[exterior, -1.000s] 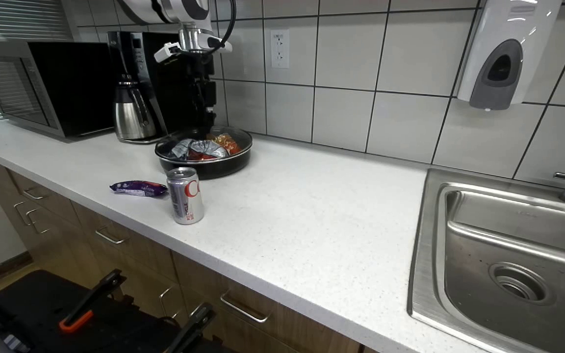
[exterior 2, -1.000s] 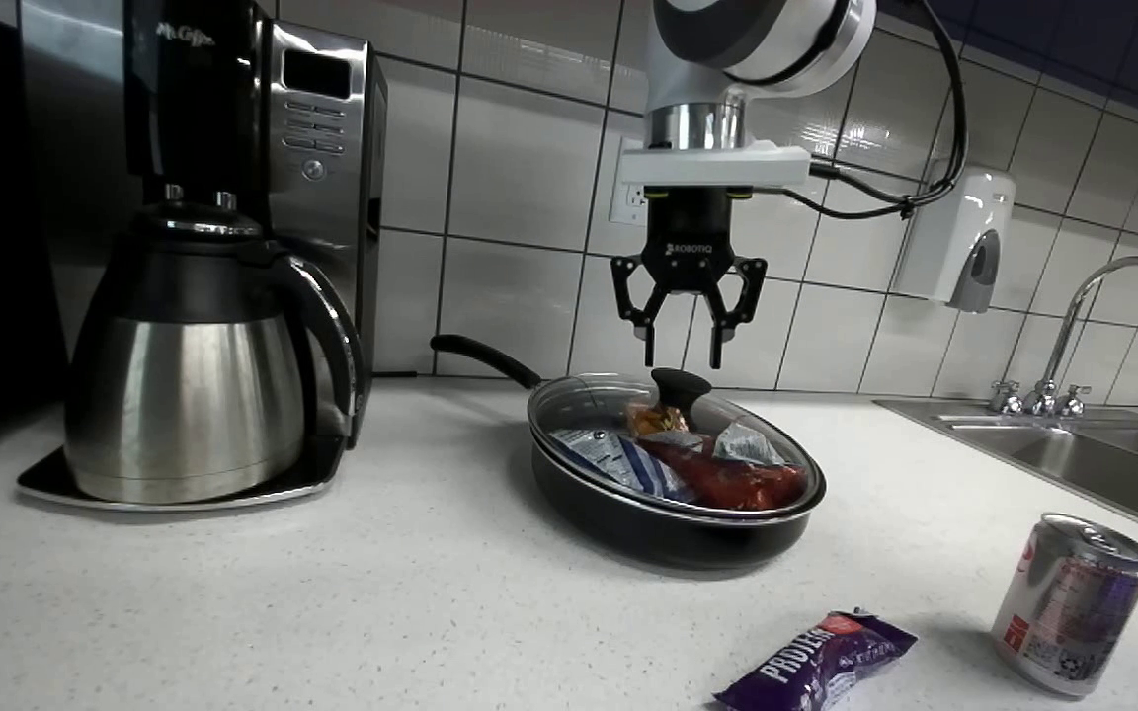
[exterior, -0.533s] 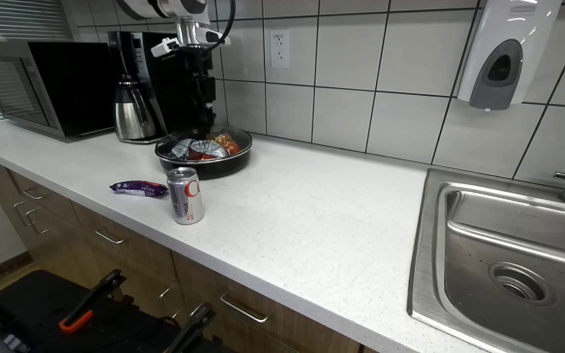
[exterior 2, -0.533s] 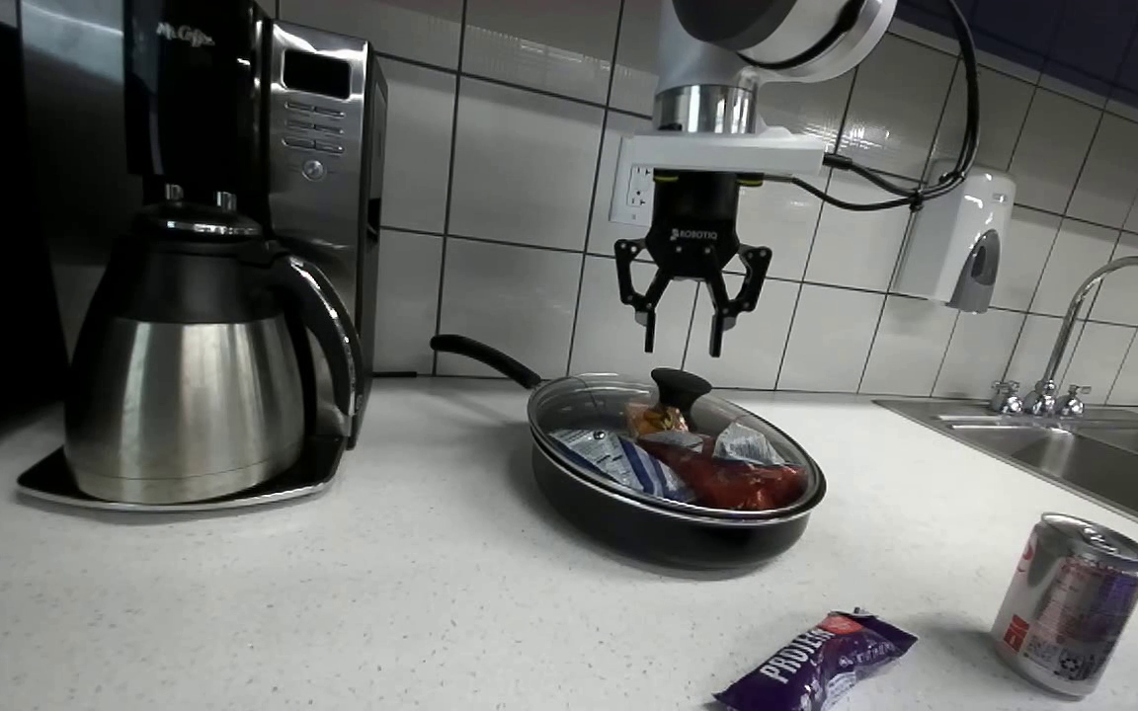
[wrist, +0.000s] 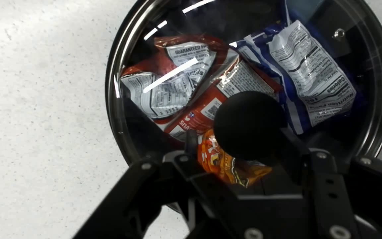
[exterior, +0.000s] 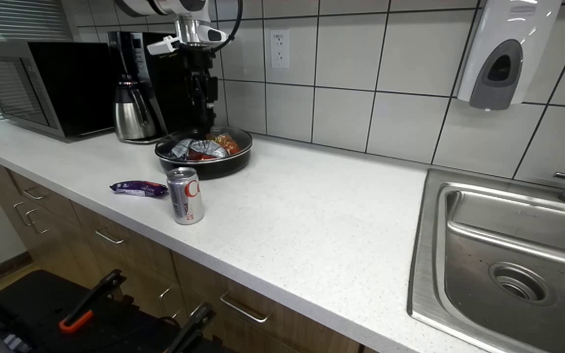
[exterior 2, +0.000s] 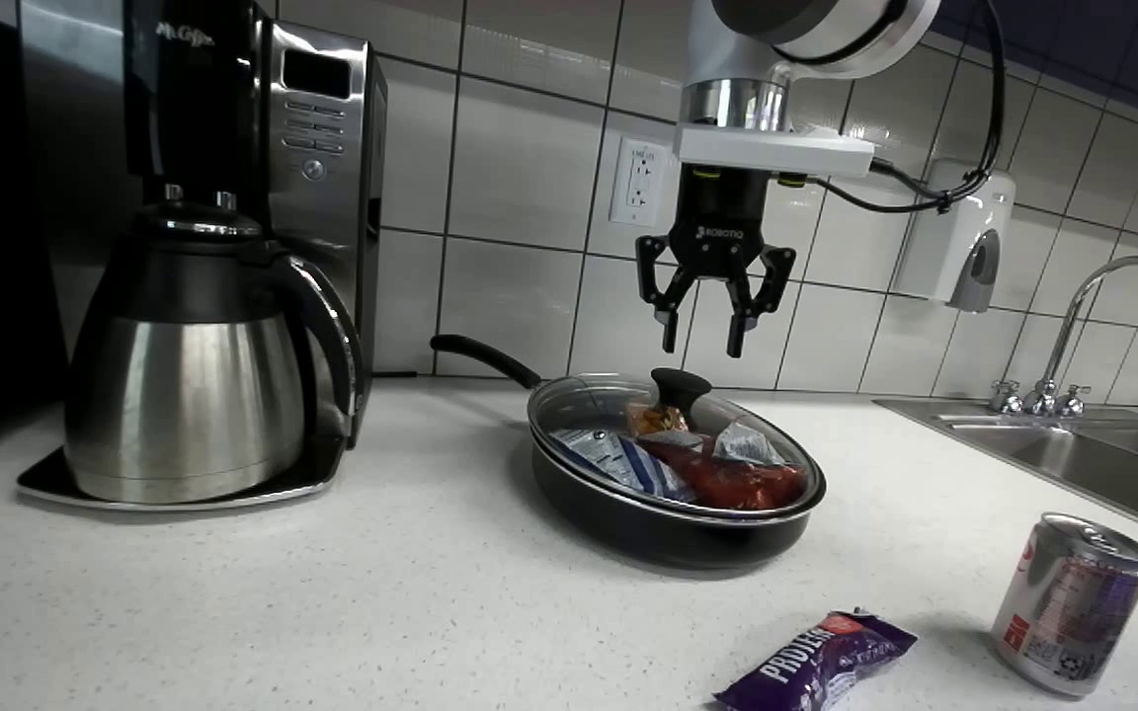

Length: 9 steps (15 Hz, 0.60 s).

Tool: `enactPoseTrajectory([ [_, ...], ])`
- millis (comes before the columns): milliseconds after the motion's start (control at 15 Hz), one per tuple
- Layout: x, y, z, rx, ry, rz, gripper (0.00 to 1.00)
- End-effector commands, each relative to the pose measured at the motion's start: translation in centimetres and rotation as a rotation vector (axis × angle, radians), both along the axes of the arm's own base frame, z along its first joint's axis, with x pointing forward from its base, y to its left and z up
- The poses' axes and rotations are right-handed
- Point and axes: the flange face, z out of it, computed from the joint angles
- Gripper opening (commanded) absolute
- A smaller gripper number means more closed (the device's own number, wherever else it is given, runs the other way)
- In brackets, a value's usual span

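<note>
While the pan (exterior 2: 673, 541) stays, hand (exterior 2: 701, 348) shifted above, jaws apart

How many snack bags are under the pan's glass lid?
At least 3. In the wrist view, a red bag lies left of the knob, a blue bag to its upper right and an orange bag just below it. The knob and gripper may hide others.

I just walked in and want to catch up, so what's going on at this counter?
A robot arm has its open gripper over the black knob of a glass lid, apart from it and holding nothing. The lid sits on a black pan, with snack bags visible inside. A soda can stands and a purple protein bar lies on the counter nearby.
</note>
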Motion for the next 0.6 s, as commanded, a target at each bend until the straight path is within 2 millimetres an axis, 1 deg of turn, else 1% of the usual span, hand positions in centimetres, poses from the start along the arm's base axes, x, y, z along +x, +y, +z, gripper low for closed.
enactPoseTrajectory([
  [0,-2.4,-2.1,1.4,0.022,-0.019,0.052,0.39],
  [267,-4.3,-4.0,1.7,0.024,-0.006,0.098,0.39],
  [533,-6.4,-5.3,1.5,0.022,-0.011,0.132,0.39],
])
